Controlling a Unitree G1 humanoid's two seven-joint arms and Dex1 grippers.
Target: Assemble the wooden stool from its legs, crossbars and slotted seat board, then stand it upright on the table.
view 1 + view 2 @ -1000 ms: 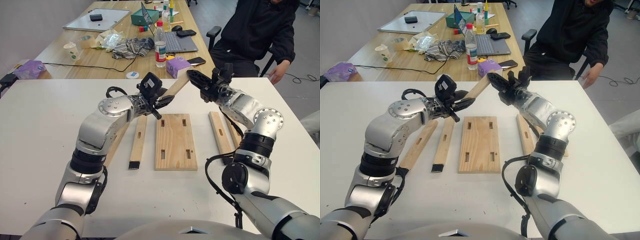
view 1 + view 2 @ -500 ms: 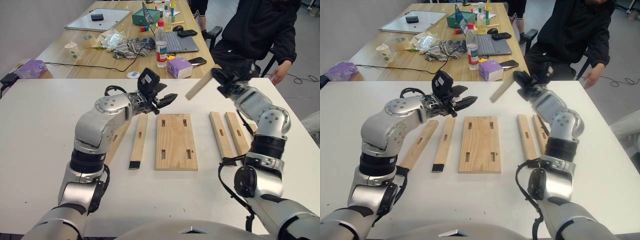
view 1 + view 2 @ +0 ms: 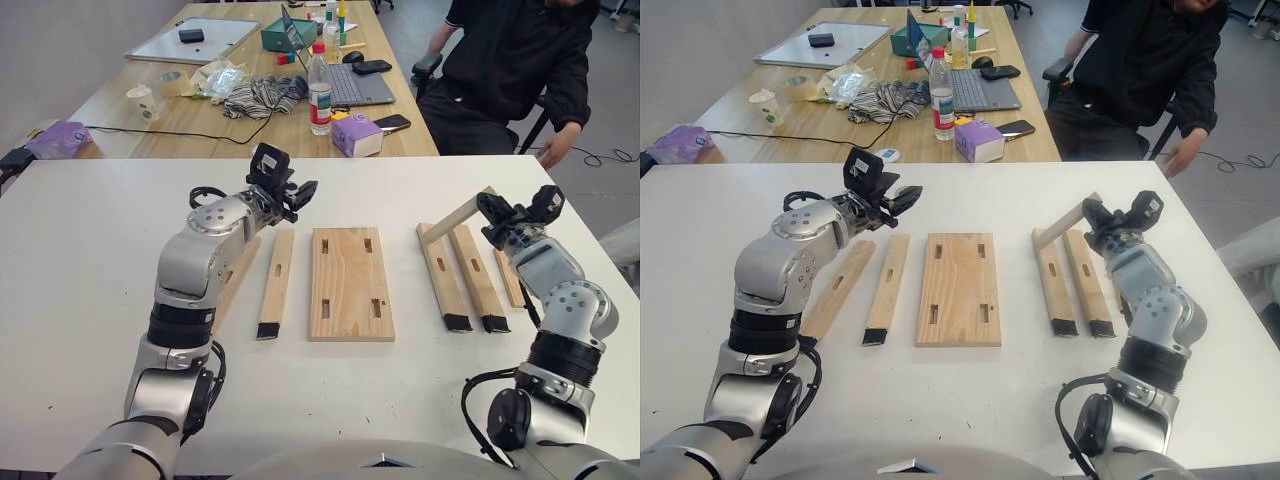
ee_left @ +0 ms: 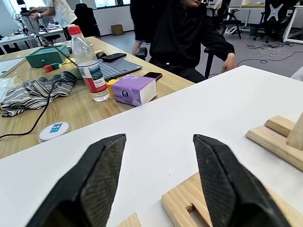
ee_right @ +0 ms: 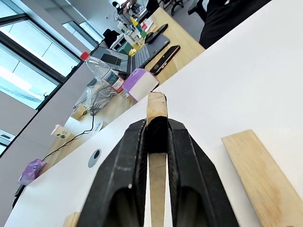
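While the right gripper (image 3: 494, 218) pinches a crossbar (image 3: 450, 220) slanting toward the legs (image 3: 441, 272) beside it, likely for slotting, the left gripper (image 3: 297, 192) hovers spread.

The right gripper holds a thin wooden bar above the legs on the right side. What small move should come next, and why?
Probably lower the crossbar toward the leg beneath its free end. The right gripper is shut on it in the air, tilted, and the left gripper is open, empty.
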